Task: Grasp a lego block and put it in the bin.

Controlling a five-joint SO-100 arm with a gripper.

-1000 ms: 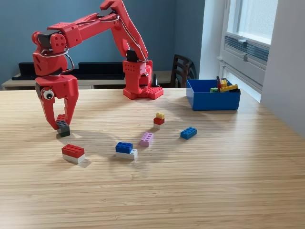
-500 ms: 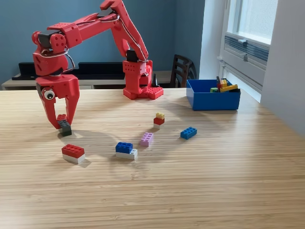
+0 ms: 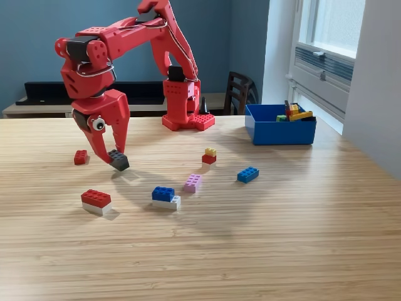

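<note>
Bin [image 3: 279, 133]: blue, right of middle in the frame, on the worktop [image 3: 263, 238]; holds a small pile of bricks, yellow, red and green.
Pincer [image 3: 113, 158]: left of middle, clamped on a dark grey block [image 3: 118, 160], lifted just off the wood.
Hard to see: bricks in the bin half hidden by its wall; count not clear.
Red brick [image 3: 80, 157]: alone at far left.

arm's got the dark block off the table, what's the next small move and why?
Probably swing toward the exterior view's right, to the bright blue plastic bin. The red gripper is shut on the dark grey lego block, which looks clear of the wooden table, and the bin stands far off with loose blocks between, so keep height.
</note>
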